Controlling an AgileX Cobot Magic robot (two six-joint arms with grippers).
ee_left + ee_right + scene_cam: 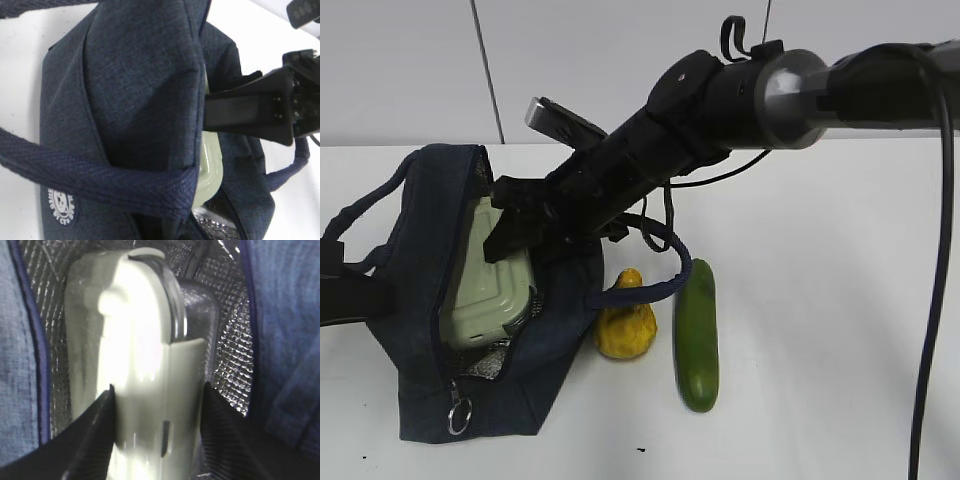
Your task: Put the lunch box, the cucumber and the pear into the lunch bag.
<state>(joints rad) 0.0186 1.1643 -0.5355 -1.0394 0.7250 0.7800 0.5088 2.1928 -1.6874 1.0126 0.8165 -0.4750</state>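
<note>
1. right gripper (525,225) reaches across from the right of the exterior view into the mouth of the lunch bag (420,270). its two black fingers (95,440) sit on either side of the lunch box (145,370), pressed against it – pinching the box.
2. lunch box (490,290) is inside the bag opening, tilted, pale green lid facing out. silver foil lining (230,355) surrounds it in the right wrist view.
3. lunch bag stands upright on the white table (820,300), opening facing up. zipper ring pull (458,410) hangs at the near lower edge. one loop handle (665,265) arcs out to the right, over the pear.
4. pear (625,320) stands on the table just right of the bag, narrow top up, outside the bag.
5. cucumber (697,335) lies on the table just beside the pear on its right, lengthwise toward the camera, outside the bag.
6. left gripper: its wrist view is filled by navy bag fabric (135,90) and a handle strap (90,177); the fingers are not visible, so cannot tell if spread or closed. in the exterior view a dark arm part at the left edge sits by the bag's far handle (365,210).
7. in the left wrist view the right gripper (250,112) enters the bag from the right, a sliver of green box (210,165) below it.
</note>
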